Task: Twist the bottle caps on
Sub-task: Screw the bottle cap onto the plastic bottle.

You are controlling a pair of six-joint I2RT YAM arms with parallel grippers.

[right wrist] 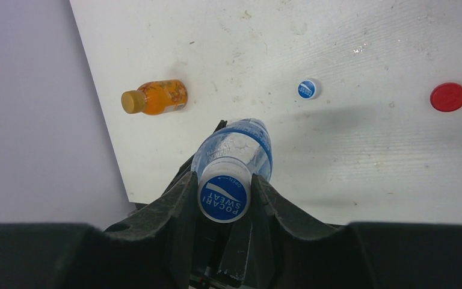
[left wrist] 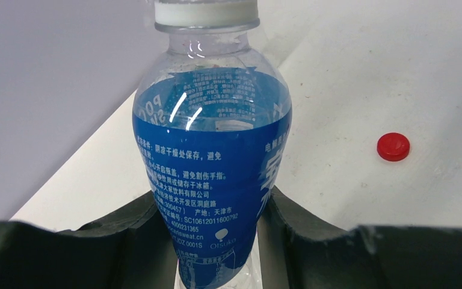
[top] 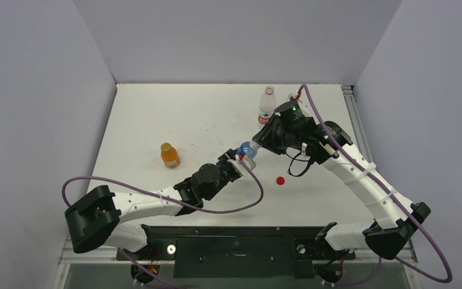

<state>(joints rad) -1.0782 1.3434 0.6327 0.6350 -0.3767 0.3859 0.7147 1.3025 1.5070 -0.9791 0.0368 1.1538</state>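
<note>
Near mid-table, the left gripper [left wrist: 213, 211] clamps the clear blue-labelled plastic bottle [left wrist: 212, 132]; the right gripper [right wrist: 222, 188], in line with its long axis, pinches the round blue-and-white screw cap [right wrist: 224, 201] on its neck.

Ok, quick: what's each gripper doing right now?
Left gripper: closed around the body of the blue-label bottle.
Right gripper: closed on the blue-and-white cap atop that bottle.
</note>
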